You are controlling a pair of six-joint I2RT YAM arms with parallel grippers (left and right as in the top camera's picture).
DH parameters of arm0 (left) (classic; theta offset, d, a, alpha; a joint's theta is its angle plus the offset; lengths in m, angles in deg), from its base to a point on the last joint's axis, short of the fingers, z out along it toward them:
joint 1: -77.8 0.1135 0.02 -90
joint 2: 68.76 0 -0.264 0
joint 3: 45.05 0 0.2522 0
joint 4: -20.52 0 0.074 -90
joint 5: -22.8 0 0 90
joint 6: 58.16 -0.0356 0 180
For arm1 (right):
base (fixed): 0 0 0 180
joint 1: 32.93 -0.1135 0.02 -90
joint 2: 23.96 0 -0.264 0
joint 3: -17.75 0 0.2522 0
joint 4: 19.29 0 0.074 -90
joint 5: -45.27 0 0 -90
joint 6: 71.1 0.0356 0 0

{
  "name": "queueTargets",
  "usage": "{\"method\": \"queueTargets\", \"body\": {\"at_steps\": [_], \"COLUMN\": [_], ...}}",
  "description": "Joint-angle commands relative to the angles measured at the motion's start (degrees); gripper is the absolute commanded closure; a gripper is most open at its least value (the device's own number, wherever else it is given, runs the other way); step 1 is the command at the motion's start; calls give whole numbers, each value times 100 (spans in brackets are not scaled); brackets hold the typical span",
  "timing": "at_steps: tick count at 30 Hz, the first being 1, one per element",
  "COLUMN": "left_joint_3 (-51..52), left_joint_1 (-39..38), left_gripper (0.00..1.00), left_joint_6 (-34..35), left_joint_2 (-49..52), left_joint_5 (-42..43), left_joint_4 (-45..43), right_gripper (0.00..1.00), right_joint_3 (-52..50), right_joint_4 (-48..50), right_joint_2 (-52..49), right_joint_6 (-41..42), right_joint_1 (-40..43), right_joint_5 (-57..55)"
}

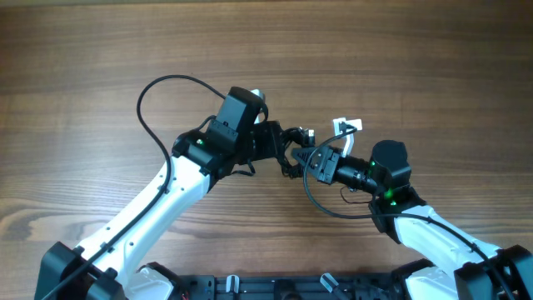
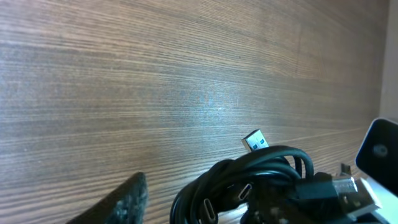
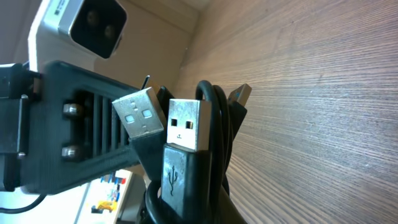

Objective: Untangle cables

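Both arms meet mid-frame over the table [image 1: 400, 50]. The cables [image 2: 255, 177] sit bunched between them, mostly buried under the tooling from above. Right gripper [image 1: 318, 164] is pinched tight on the cables, though its fingers are hidden behind two silver USB plugs [image 3: 186, 124] filling its own view. Left gripper [image 1: 291, 154]: one finger [image 2: 121, 202] shows bottom left, clear of the cables, the other cut off. It's part-open, gripping nothing I can see.
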Motion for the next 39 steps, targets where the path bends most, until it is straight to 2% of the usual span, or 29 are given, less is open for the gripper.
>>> {"method": "queueTargets", "body": {"at_steps": [1, 6, 8, 11, 13, 16, 19, 22, 23, 27, 30, 32, 34, 35, 36, 37, 39], "left_joint_3": [9, 9, 9, 9, 9, 9, 9, 9, 9, 9, 9, 9, 9, 9, 4, -20, -85], "left_joint_1": [17, 17, 17, 20, 85, 503, 979, 1296, 1294, 1279, 1279, 1279, 1276, 1266, 1252, 1250, 1252], "left_gripper": [76, 96, 96, 96, 96, 96, 96, 96, 96, 96, 96, 96, 96, 96, 96, 96, 96], "left_joint_6": [-81, -85, -186, -426, -627, -662, -695, -1408, -1648, -2660, -2922, -2922, -2935, -2935, -2935, -2935, -2944], "left_joint_2": [98, 98, 98, 98, 96, 94, 94, 94, 94, 94, 96, 94, 94, 94, 81, 57, -133], "left_joint_5": [-94, -94, -96, -122, -188, -225, -225, -195, -92, 861, 1010, 1067, 1182, 1182, 1182, 1182, 1178], "left_joint_4": [-22, -13, 4, 63, 114, 140, 251, 562, 629, 728, 785, 793, 870, 890, 890, 892, 935], "right_gripper": [96, 96, 94, 85, 64, 41, 38, 38, 41, 46, 47, 47, 53, 50, 40, 36, 36], "right_joint_3": [44, 44, 44, 44, 44, 50, 55, 240, 396, 907, 1322, 1840, 2636, 2920, 3195, 3447, 3674], "right_joint_4": [83, 127, 127, 127, 173, 275, 278, 295, 293, 153, -800, -2632, -4793, -5425, -5989, -6461, -6822], "right_joint_2": [-70, -70, -70, -70, -70, -70, -70, -70, -70, -70, -70, -70, -63, -52, -52, -44, -22], "right_joint_6": [-142, -136, -136, -138, -247, -745, -968, -1246, -1379, -1805, -2520, -3563, -4597, -4911, -5136, -5235, -5239], "right_joint_1": [2, 2, 2, 2, 17, 267, 632, 1062, 1137, 1141, 1141, 1141, 1141, 1141, 1141, 1141, 1141], "right_joint_5": [424, 439, 439, 433, 433, 442, 542, 857, 1056, 1388, 1360, 695, 179, 166, 160, 162, 214]}}
